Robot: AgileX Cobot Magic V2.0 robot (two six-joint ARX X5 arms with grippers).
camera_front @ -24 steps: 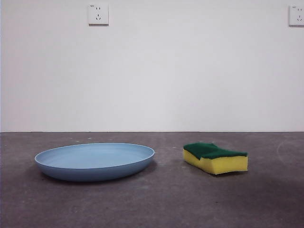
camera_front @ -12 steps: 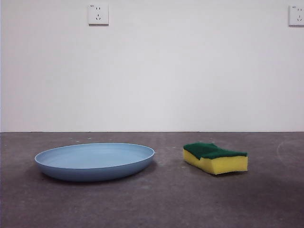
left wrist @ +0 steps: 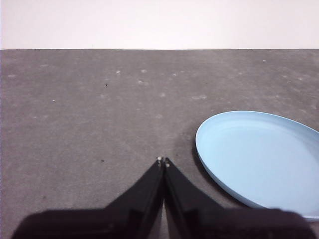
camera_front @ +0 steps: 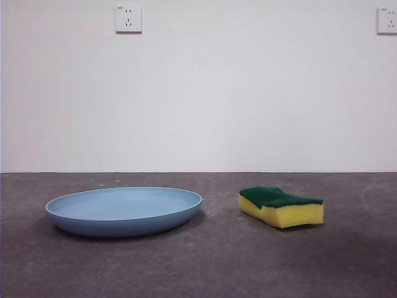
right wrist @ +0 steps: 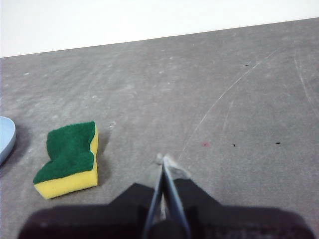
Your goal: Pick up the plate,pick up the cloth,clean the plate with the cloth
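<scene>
Lying flat on the grey table (camera_front: 205, 267), the plate (camera_front: 124, 211) sits right way up, its shallow bowl bare and its upturned rim unbroken all round. Beside it but apart, with a strip of bare tabletop between them, lies the sponge (camera_front: 282, 207), which stands for the cloth: yellow foam below, dark green scouring layer on top, its sides wavy. Nothing rests on either one, and nothing lies between them.

Behind the table rises a plain white wall (camera_front: 248, 93) with one socket (camera_front: 128, 18) above the plate's side and a second socket (camera_front: 387, 20) at the far upper corner.

Neither arm shows in the front view. The left gripper (left wrist: 163, 161) hangs above bare table with its two black jaws pressed tip to tip, holding nothing; the plate (left wrist: 261, 162) lies just beside it, its near rim close to the tips but not touched. The right gripper (right wrist: 163, 160) is likewise closed on nothing, jaws meeting at a point over bare table (a pale scuff lies under the tips). The sponge (right wrist: 70, 158) lies near it, off to one side and untouched, green face up, and a sliver of the plate's rim (right wrist: 6, 137) shows past the sponge. Faint scratches and a few small specks mark the tabletop around the right gripper.
</scene>
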